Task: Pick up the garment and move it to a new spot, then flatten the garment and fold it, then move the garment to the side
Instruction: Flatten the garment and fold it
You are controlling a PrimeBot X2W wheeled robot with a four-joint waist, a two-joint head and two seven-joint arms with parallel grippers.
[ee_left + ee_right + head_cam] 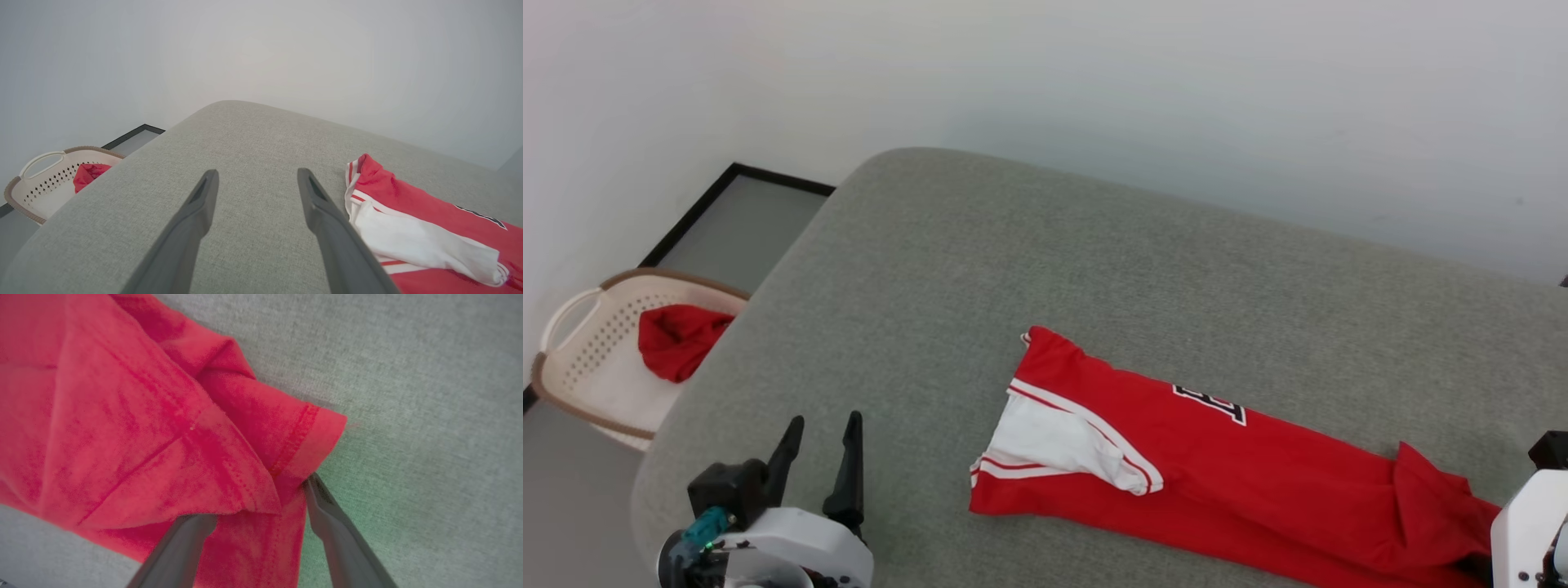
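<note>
Above grey cushion (1013, 245), left fingers (851, 465) spread, empty; right fingers (339, 539) pointing down, spread, straddling garment (122, 416) hem.

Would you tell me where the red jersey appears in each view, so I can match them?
Head view: jersey lower centre to lower right.
Left wrist view: jersey lower right, beside left gripper.
Right wrist view: jersey left and centre, hem at right gripper.
Shared landmark: grey cushion underneath.

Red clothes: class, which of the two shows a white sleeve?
The garment, lying stretched out on the grey cushion. The other red cloth shows no white and sits bunched in the basket.
</note>
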